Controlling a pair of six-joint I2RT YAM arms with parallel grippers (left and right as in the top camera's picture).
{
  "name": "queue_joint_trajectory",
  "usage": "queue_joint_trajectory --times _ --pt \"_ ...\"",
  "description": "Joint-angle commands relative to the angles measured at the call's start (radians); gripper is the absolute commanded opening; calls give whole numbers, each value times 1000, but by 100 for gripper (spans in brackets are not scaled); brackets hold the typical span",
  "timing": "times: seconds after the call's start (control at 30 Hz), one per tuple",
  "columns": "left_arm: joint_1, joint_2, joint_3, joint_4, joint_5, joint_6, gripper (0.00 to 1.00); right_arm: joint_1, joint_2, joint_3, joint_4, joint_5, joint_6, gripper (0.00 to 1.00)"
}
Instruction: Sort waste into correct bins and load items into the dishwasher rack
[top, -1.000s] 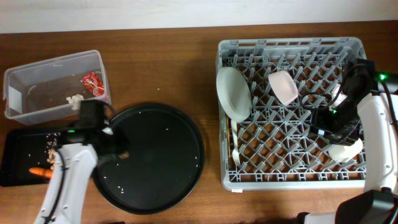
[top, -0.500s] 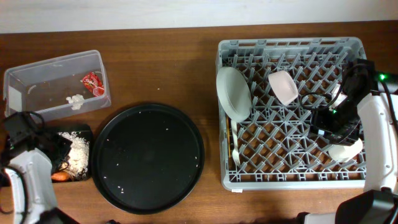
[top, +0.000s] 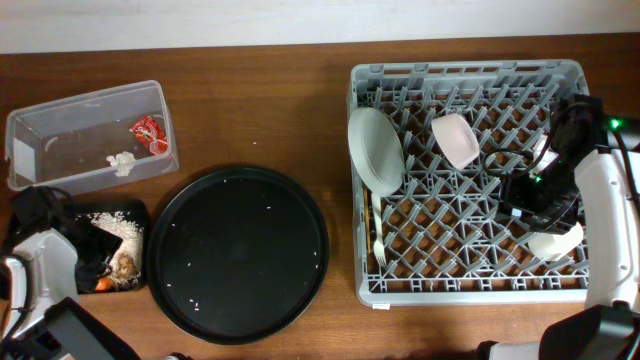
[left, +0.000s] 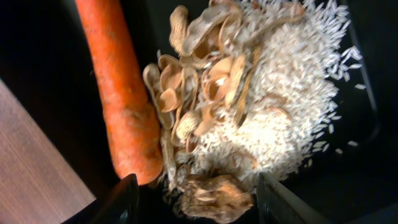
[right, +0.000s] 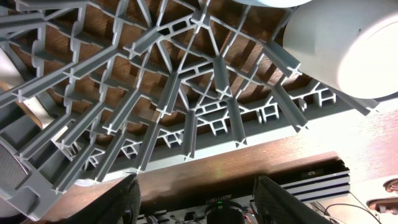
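Your carrot (left: 121, 93) lies in the shallow black tray (left: 56, 74) at the left edge of the surface (left: 31, 180). In the left wrist view its long axis runs top to bottom with a slight slant, and its blunt end points down toward the left claw (left: 198, 202). A heap of rice (left: 292, 93) and curled, shell-like scraps (left: 205, 81) lies just beside it. The left claw is spread wide and grips nothing; the small brown lump (left: 214, 196) lies between its fingers, and you cannot tell whether either finger touches it. From overhead the arm covers most of this, so only a sliver of orange shows. That view does show you the clear tub (top: 60, 130) holding the red wrapper (top: 148, 130) and the tissue (top: 122, 160), and the round black tray (top: 238, 255) between the bins and the dishwasher rack (top: 470, 285). In the rack the plate (top: 375, 150) stands on edge, with the bowl (top: 455, 140) and the fork (top: 380, 245) nearby. Your right claw (right: 199, 199) hangs over the rack's grid, fingers wide apart and empty, with the cream-white cup (right: 342, 43) just beside it
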Motion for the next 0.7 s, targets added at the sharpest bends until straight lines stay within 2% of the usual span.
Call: queue_joint_trajectory --times 0.0,0.1,0.23,0.3,0.37,0.4,0.43,0.5,0.57,0.67 --pt "-5 -55 46 -17 135 38 60 3 -11 0 -3 -2 -3 62" --pt "-97 -127 65 -16 232 100 61 3 -11 0 -3 -3 -3 64" --pt "-301 -167 84 -15 245 208 64 3 -11 0 -3 -3 -3 66" --pt "-437 -165 97 -13 241 308 67 3 -11 0 2 -3 -3 66" --pt "-570 -161 125 -56 187 377 81 3 -11 0 3 -11 -3 66" --pt "-615 -158 144 -95 155 381 92 3 -11 0 3 -20 -8 68" --pt "-656 -158 173 -152 138 383 98 3 -11 0 3 -42 -30 68" --pt "-686 -158 243 -288 143 388 99 3 -12 0 -1 -130 -105 68" --pt "-675 -160 311 -423 143 388 99 3 -17 0 -8 -145 -119 68" --pt "-644 -201 343 -519 142 389 99 3 -63 0 -3 -145 -119 68"
